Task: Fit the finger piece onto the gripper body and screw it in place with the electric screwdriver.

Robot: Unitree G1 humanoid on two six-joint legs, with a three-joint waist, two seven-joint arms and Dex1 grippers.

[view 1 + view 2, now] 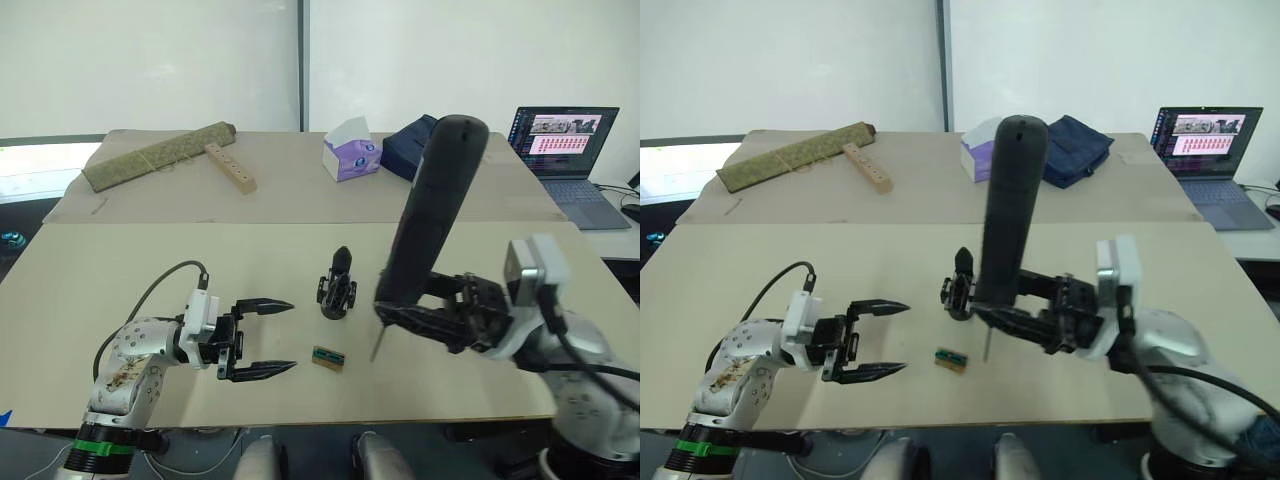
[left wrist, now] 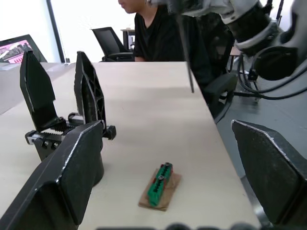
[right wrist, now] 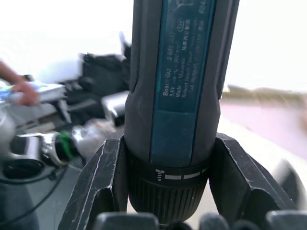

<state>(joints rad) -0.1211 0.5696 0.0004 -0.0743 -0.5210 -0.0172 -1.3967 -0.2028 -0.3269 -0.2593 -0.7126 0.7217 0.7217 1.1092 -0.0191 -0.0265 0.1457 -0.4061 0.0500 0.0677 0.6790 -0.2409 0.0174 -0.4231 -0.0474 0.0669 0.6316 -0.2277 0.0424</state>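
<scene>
The one electric screwdriver (image 3: 175, 110), its blue label reading "Bosch GO", is clamped in the right gripper (image 1: 440, 318) just right of the single gripper body (image 1: 338, 285); the left gripper (image 1: 268, 338) gapes empty.

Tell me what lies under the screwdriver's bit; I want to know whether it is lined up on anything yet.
Bare table lies under the bit of the electric screwdriver, held by the right gripper. The gripper body and the small green block stand off to the side, uncovered.

Beige table (image 1: 120, 270), gripper body (image 1: 338, 286) at its centre, small green-and-brown block (image 1: 328, 358) near front edge, rolled mat (image 1: 160, 155), wooden strip (image 1: 231, 166), tissue box (image 1: 350, 150), dark blue bag (image 1: 1076, 147), laptop (image 1: 572, 150) at the back
</scene>
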